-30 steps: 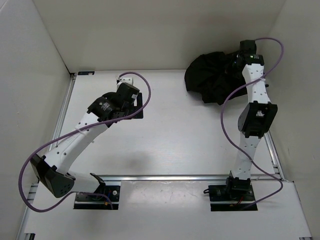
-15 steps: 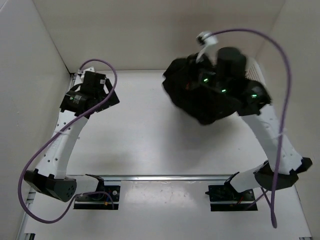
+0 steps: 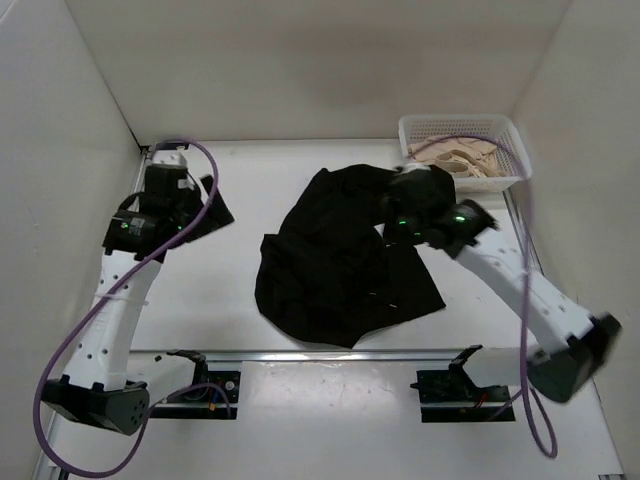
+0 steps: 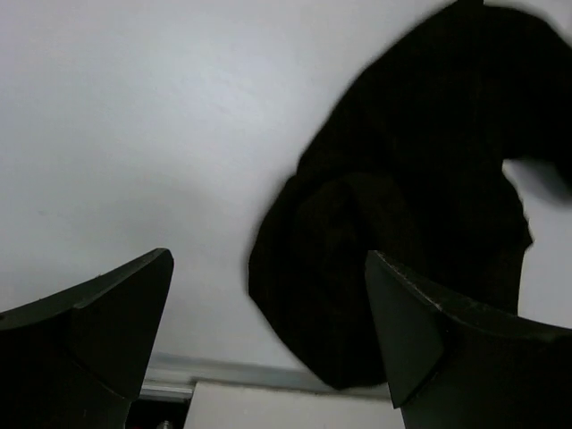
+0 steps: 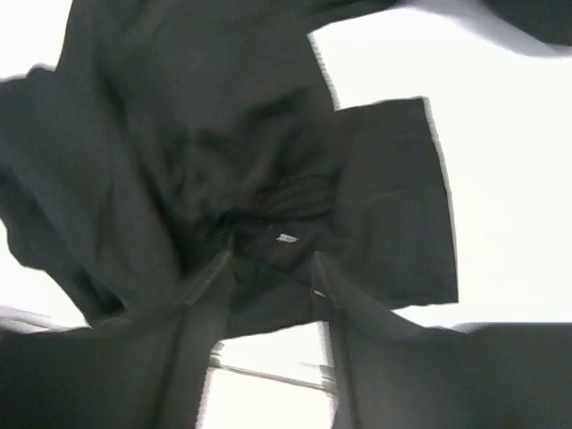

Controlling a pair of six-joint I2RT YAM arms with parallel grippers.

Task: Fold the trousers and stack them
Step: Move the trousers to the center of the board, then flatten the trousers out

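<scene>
trousers [image 3: 340, 265] heaped mid table [image 3: 250, 190], I judge for both arms' reach | right gripper [image 5: 268, 264] above them, fingers parted, holding nothing | left gripper [image 4: 268, 259] wide open, aimed at them

Change across the sequence. The trousers [image 3: 340, 265], at first bunched in the far right corner of the bench [image 3: 250, 190] and then carried high as a dark bundle, now lie spread loosely over the middle of the bench. The right pincer [image 5: 268, 257] has risen slightly and hangs over the far right edge of the cloth, fingers apart. The white basket [image 3: 455, 119] in the far right corner, earlier hidden behind cloth and arm, is now exposed. The left pincer [image 4: 268, 259] has shifted a little further left.
</scene>
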